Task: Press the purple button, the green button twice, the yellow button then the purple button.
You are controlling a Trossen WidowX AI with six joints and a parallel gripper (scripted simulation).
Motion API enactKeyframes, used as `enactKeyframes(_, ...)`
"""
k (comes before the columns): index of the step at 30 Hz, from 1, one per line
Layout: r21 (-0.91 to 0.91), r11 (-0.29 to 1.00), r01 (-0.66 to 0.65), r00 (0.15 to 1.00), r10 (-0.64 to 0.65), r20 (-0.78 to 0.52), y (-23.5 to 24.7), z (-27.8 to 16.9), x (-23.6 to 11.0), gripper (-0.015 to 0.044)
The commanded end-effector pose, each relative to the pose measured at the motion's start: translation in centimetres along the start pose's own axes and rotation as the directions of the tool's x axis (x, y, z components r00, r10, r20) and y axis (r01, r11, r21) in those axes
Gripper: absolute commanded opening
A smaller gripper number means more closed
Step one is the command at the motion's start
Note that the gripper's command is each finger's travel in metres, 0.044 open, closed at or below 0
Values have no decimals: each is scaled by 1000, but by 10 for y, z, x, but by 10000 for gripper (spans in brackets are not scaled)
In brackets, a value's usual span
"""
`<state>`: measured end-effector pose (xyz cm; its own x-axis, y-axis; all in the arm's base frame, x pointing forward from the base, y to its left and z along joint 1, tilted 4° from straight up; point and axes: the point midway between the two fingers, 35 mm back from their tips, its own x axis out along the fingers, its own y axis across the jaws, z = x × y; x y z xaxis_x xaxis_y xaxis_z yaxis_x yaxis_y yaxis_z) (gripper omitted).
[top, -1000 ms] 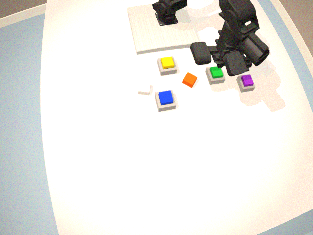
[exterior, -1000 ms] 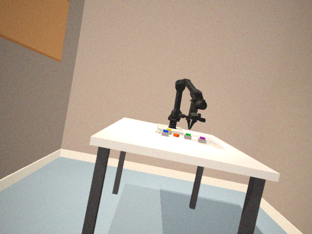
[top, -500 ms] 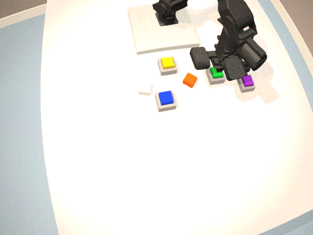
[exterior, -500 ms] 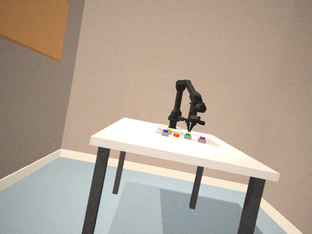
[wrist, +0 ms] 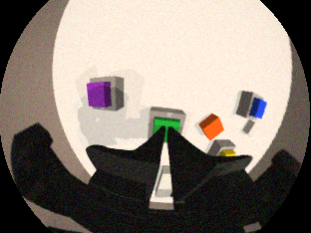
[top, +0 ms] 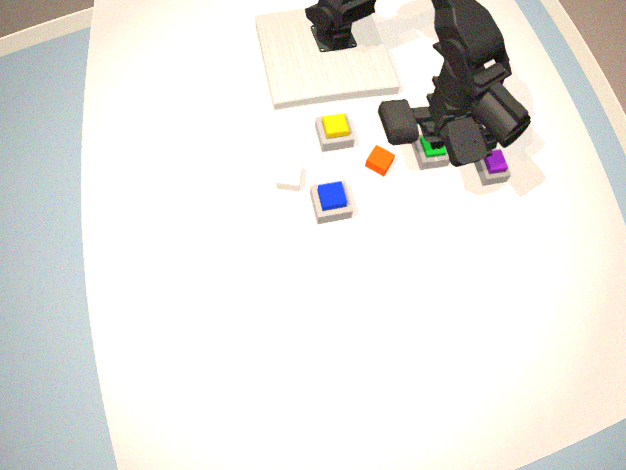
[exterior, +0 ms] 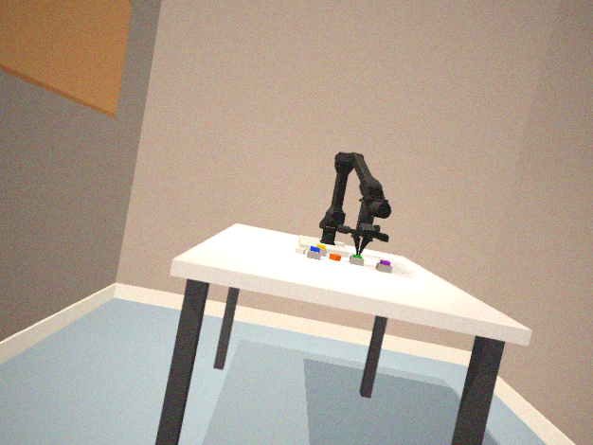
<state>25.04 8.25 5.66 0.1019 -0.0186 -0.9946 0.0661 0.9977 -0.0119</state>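
The green button [top: 429,147] [exterior: 354,256] [wrist: 166,122] sits on its grey base, partly covered by my arm in the top view. My gripper [top: 435,143] [exterior: 356,253] [wrist: 165,128] is shut and empty, its tips pointing straight down right at the green button's top; I cannot tell whether they touch it. The purple button [top: 495,160] [exterior: 384,262] [wrist: 99,93] lies just to the right of the green one. The yellow button [top: 335,125] [exterior: 321,247] [wrist: 227,152] stands to the left, near the arm's base plate.
An orange block [top: 379,159] [exterior: 334,257] [wrist: 210,126] lies between the yellow and green buttons. A blue button [top: 332,195] [exterior: 314,249] [wrist: 258,108] stands in front of the yellow one, with a small white block [top: 291,182] beside it. The arm's white base plate [top: 293,70] lies at the back.
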Motion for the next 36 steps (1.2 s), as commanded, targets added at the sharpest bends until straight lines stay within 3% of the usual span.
enactKeyframes(1, -5, 1000, -1, 1000, 1, -14, 0, -4, 3, 20)
enactKeyframes(12, -5, 1000, -1, 1000, 1, -14, 0, -4, 3, 20)
enactKeyframes(17, -5, 1000, -1, 1000, 1, -14, 0, -3, -32, 20)
enactKeyframes(36, -5, 1000, -1, 1000, 1, -14, 0, -3, -13, 20)
